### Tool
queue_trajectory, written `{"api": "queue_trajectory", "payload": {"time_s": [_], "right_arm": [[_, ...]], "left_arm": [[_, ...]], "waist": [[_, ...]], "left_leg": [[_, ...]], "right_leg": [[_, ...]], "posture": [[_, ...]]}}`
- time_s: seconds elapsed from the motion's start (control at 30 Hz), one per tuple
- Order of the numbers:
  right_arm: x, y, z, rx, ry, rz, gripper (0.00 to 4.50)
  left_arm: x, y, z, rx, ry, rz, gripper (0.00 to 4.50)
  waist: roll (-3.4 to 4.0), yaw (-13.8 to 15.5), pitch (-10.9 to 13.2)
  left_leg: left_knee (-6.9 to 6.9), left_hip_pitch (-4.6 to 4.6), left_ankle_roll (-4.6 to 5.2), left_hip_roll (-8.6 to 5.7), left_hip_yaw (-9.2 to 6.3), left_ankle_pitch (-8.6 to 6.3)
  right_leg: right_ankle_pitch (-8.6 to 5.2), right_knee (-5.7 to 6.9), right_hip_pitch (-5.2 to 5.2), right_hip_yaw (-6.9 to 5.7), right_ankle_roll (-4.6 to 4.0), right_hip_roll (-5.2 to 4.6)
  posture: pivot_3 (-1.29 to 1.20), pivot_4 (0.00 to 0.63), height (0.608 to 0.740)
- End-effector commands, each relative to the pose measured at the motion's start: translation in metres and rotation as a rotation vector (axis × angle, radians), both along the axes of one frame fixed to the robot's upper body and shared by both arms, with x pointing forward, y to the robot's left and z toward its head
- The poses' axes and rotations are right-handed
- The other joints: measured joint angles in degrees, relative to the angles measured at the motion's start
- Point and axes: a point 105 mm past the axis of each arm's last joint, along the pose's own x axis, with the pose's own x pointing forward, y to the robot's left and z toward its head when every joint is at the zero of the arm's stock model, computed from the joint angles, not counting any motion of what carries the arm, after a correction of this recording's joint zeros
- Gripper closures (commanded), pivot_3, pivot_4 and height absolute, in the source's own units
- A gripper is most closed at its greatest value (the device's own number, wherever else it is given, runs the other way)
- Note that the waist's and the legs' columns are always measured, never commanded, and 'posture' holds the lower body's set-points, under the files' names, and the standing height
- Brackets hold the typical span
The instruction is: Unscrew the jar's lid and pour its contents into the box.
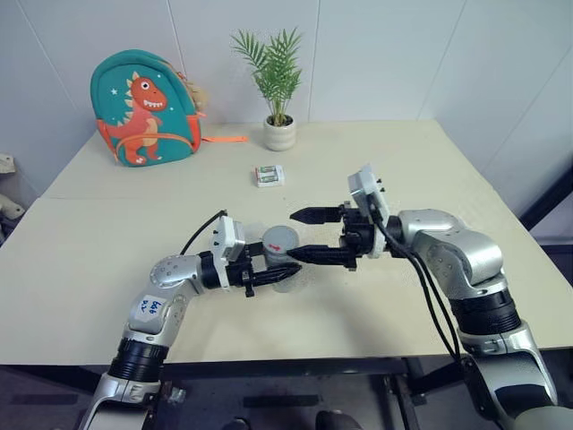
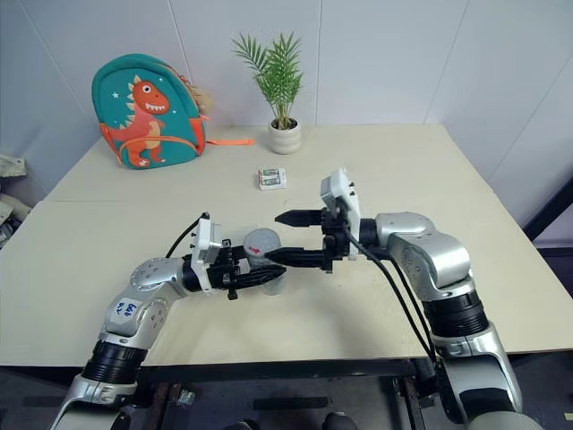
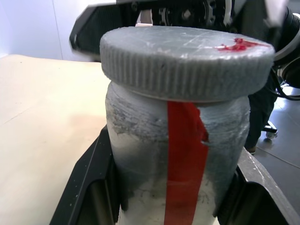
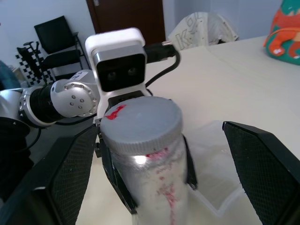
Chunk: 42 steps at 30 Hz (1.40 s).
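Observation:
My left gripper point(image 1: 267, 273) is shut on the jar point(image 1: 283, 265), gripping its cloudy body point(image 3: 140, 159) from both sides and holding it upright just above the table. A red strip runs down the jar's wall. The grey ribbed lid point(image 3: 187, 56) sits on the jar and has a red smear on top. From the right, my right gripper point(image 1: 293, 235) reaches in level and open, with one black finger point(image 4: 70, 173) on each side of the lid point(image 4: 140, 124), apart from it. The clear box point(image 4: 213, 140) lies on the table behind and below the jar. The cloudy walls hide the contents.
At the table's far left stands a teal dinosaur backpack point(image 1: 143, 107). A potted palm in a white pot point(image 1: 279, 133) is at the back middle. In front of the pot lies a small white-and-green packet point(image 1: 269, 176). The table's front edge runs just under my arms.

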Motion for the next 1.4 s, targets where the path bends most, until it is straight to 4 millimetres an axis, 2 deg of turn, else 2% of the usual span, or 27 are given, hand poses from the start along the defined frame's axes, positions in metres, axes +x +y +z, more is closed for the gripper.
{"api": "queue_trajectory", "payload": {"time_s": [0.03,0.47,0.57,0.7,0.9,1.07,1.2,1.33,1.4], "right_arm": [[-0.004,0.01,0.012,0.006,-0.073,0.024,0.03],[0.001,0.016,0.011,0.015,-0.081,0.015,0.03],[0.0,0.016,0.011,0.016,-0.078,0.025,0.64],[-0.003,0.017,0.012,0.024,-0.073,0.044,1.93],[-0.012,0.018,0.023,0.083,-0.054,0.088,1.95],[-0.026,0.019,0.058,0.28,0.035,0.163,1.95],[-0.027,0.01,0.077,0.392,0.079,0.155,1.95],[-0.002,-0.017,0.066,0.391,0.019,-0.085,1.95],[0.016,-0.043,0.046,0.343,-0.054,-0.276,1.95]], "left_arm": [[-0.006,-0.006,0.013,-0.009,-0.065,-0.031,2.5],[-0.006,-0.008,0.014,-0.019,-0.066,-0.025,2.5],[-0.006,-0.008,0.014,-0.022,-0.066,-0.024,2.5],[-0.005,-0.008,0.014,-0.024,-0.064,-0.021,2.5],[-0.005,-0.007,0.014,-0.024,-0.062,-0.017,2.5],[-0.005,-0.005,0.01,-0.015,-0.051,-0.008,2.5],[-0.005,-0.003,0.006,0.003,-0.043,0.0,2.5],[-0.001,0.0,0.006,0.013,-0.057,0.042,2.5],[-0.002,0.003,0.007,0.022,-0.056,0.049,2.5]], "waist": [[0.0,0.01,0.0],[0.0,0.02,0.0],[0.0,0.0,0.0],[0.0,0.03,0.0],[0.0,0.01,0.0],[0.03,-0.13,0.01],[0.04,0.04,0.02],[0.02,0.27,0.01],[0.02,0.34,0.01]], "left_leg": [[0.0,0.0,0.0,0.0,0.0,0.0],[0.0,0.0,0.0,0.0,0.0,0.0],[0.0,0.0,0.0,0.0,0.0,0.0],[0.0,0.0,0.0,0.0,0.0,0.0],[0.0,0.0,0.0,0.0,0.0,0.0],[0.0,0.0,0.0,0.01,-0.01,0.0],[0.0,0.0,-0.01,0.02,-0.03,0.01],[0.01,-0.02,0.0,-0.02,-0.03,0.01],[0.01,-0.05,0.0,-0.04,-0.02,0.01]], "right_leg": [[0.0,0.0,0.0,0.0,0.0,0.0],[0.0,0.01,0.0,0.0,0.0,0.0],[0.0,0.02,0.0,0.0,0.0,0.0],[0.0,0.02,0.0,0.0,0.0,0.0],[0.0,0.03,0.0,0.0,0.0,0.0],[0.0,0.04,0.0,0.0,0.0,0.0],[-0.01,0.14,-0.05,0.01,-0.01,0.0],[-0.01,0.09,-0.04,0.01,-0.02,-0.04],[0.0,0.04,-0.04,0.01,-0.01,-0.06]], "posture": [[0.0,0.15,0.74],[0.0,0.15,0.74],[0.0,0.15,0.74],[0.0,0.15,0.74],[0.0,0.15,0.74],[0.0,0.15,0.74],[0.0,0.15,0.74],[0.0,0.15,0.74],[0.0,0.15,0.74]]}}
